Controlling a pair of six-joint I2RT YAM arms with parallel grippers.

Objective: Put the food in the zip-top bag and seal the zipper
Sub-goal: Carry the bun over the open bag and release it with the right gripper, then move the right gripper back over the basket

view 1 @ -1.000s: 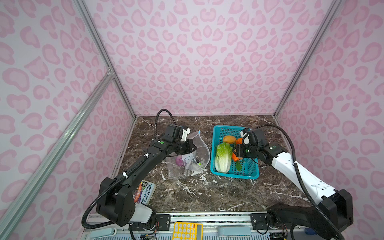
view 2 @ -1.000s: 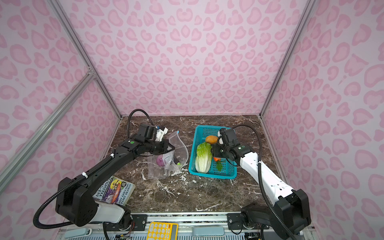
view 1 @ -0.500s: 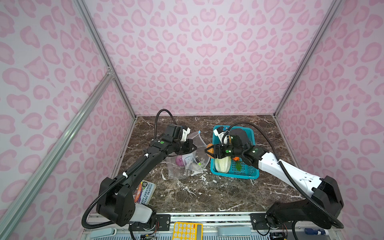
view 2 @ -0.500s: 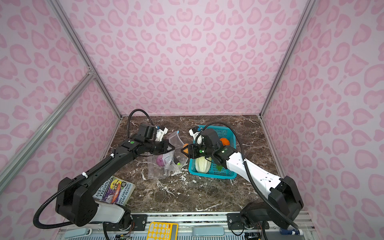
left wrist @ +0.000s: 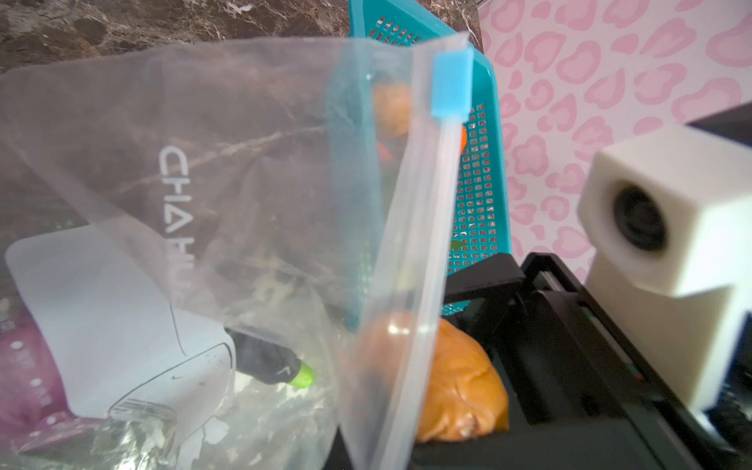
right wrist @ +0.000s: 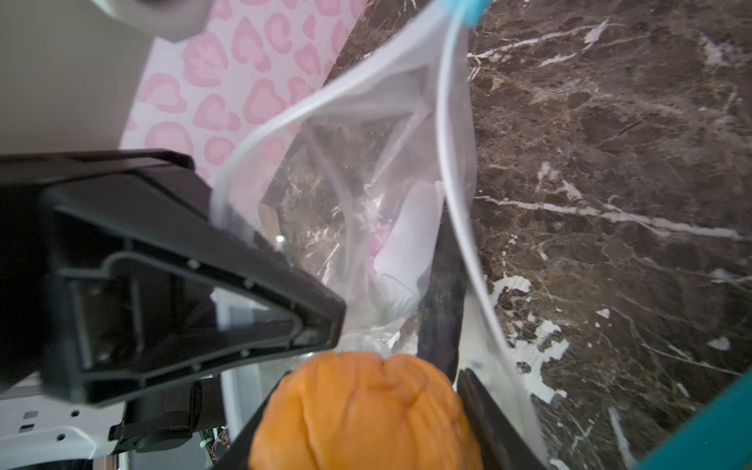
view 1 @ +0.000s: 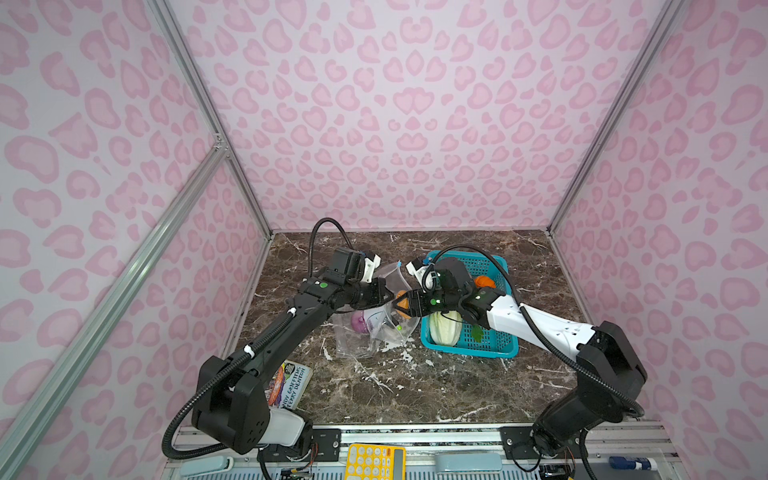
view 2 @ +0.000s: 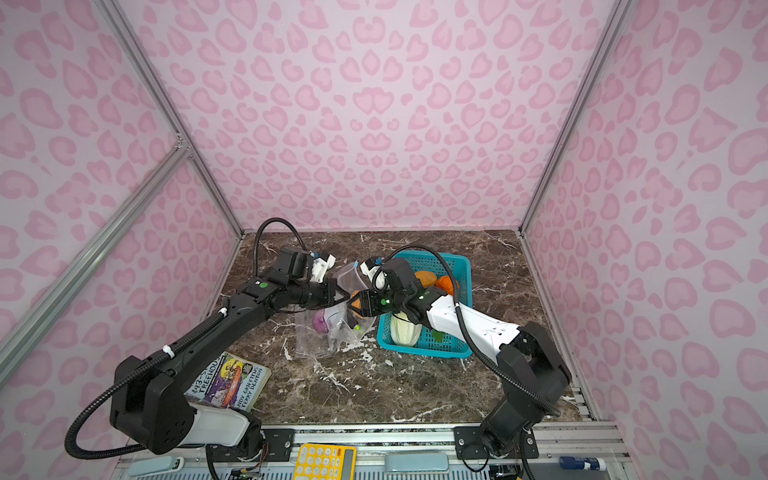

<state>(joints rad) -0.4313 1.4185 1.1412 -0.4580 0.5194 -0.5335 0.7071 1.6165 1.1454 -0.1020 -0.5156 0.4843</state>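
In both top views the zip-top bag [view 1: 374, 332] sits just beside the teal basket [view 1: 500, 347]. My left gripper [view 1: 386, 296] is pinched tight on the bag's rim, I think to hold the mouth wide. My right gripper [view 1: 406, 306] grips an orange toy piece [view 1: 400, 300] at that mouth. The cabbage [view 1: 444, 328] lies in the basket, and the purple onion [view 1: 360, 322] is in the bag.

In the left wrist view the zipper [left wrist: 423, 228] is not sealed. Its blue slider [left wrist: 451, 81] sits at one end.

In the right wrist view the right jaws stand half open around the toy, right at the open mouth.
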